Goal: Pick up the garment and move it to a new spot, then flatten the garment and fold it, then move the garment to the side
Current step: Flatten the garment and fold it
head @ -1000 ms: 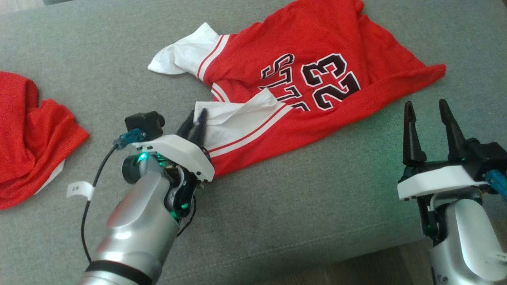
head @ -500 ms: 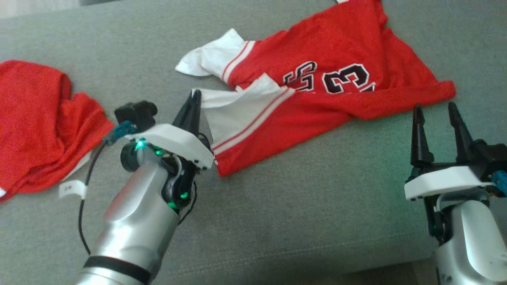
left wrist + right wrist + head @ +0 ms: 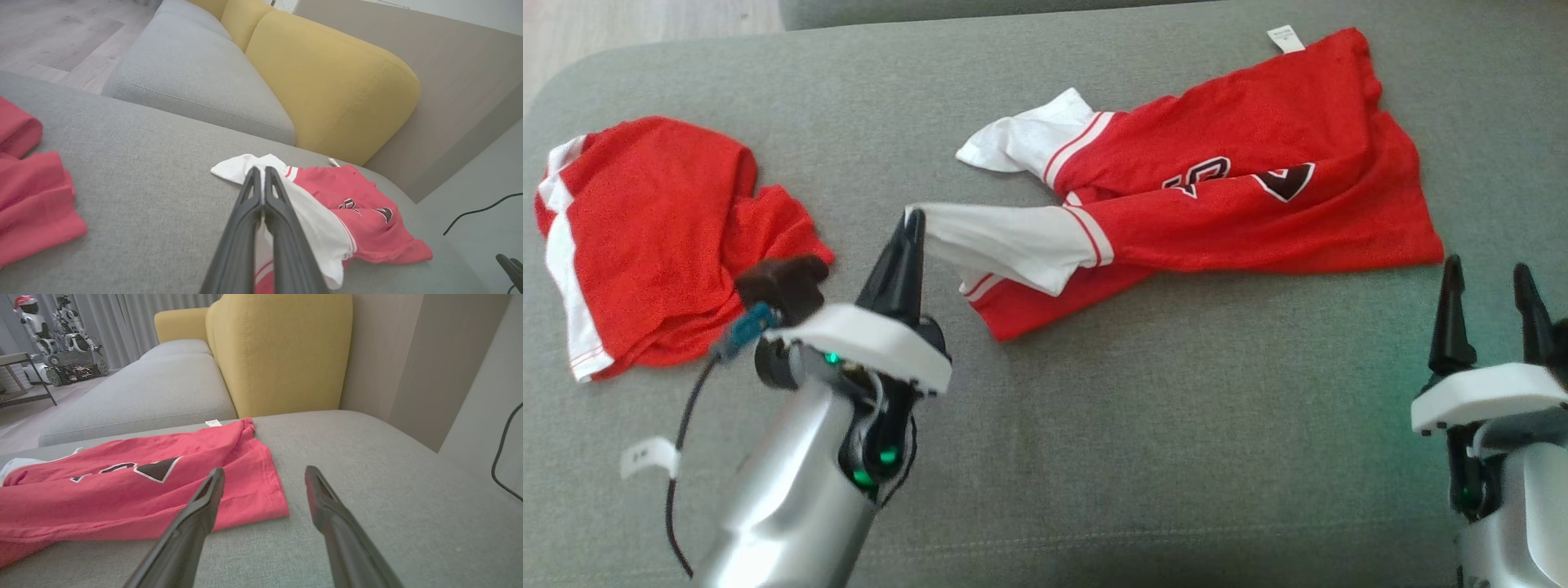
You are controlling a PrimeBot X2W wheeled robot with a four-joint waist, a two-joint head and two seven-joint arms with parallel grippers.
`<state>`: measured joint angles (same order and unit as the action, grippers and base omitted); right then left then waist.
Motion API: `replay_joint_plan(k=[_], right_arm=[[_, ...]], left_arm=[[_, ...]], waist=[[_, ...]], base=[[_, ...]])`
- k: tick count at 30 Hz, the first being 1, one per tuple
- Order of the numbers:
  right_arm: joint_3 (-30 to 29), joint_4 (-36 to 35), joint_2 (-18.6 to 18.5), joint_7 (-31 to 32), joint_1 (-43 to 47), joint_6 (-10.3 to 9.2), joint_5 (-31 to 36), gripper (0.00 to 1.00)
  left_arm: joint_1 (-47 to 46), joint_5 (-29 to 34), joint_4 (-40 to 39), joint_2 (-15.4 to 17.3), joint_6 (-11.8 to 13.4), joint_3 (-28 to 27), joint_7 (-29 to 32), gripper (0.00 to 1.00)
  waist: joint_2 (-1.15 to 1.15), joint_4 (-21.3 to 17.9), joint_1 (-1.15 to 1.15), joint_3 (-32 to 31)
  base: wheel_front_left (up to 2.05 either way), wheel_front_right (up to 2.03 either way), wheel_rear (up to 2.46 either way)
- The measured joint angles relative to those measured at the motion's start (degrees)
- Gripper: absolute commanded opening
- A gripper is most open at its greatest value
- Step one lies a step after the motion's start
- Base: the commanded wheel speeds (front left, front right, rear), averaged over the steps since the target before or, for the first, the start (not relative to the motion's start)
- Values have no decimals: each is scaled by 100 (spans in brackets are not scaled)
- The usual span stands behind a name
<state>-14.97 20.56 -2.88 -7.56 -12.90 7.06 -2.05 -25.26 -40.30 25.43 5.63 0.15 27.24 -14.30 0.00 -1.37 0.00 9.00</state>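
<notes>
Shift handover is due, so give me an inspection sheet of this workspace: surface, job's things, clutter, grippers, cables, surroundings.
Surface: grey cushion, bare at the front.
Job's things: red jersey lies crumpled, its number partly folded under; its white sleeve is drawn out toward the left gripper.
Clutter: second red garment, bunched at the left.
Grippers: left gripper shut on the white sleeve; right gripper open, holding nothing, near the jersey's hem.
Cables: black cable with a white tag along the left forearm; second cable off the cushion.
Surroundings: yellow backrest, wood floor, other robots by curtains.
</notes>
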Motion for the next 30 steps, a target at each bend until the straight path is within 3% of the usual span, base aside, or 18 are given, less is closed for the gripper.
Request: replay_joint_plan(k=[4, 13, 30], right_arm=[[-165, 253, 14, 54, -18, 0, -136, 100], [-856, 872, 27, 341, -755, 0, 506, 100], [-1523, 1957, -122, 463, -1823, 0, 1324, 100]], left_arm=[[268, 93, -303, 74, 70, 179, 44, 0], [514, 282, -481, 126, 297, 377, 157, 0], [462, 301, -424, 59, 280, 541, 151, 0]], waist=[[0, 74, 0, 6], [0, 293, 0, 224], [0, 612, 0, 719]], base=[[0, 0, 0], [0, 0, 0], [0, 0, 0]])
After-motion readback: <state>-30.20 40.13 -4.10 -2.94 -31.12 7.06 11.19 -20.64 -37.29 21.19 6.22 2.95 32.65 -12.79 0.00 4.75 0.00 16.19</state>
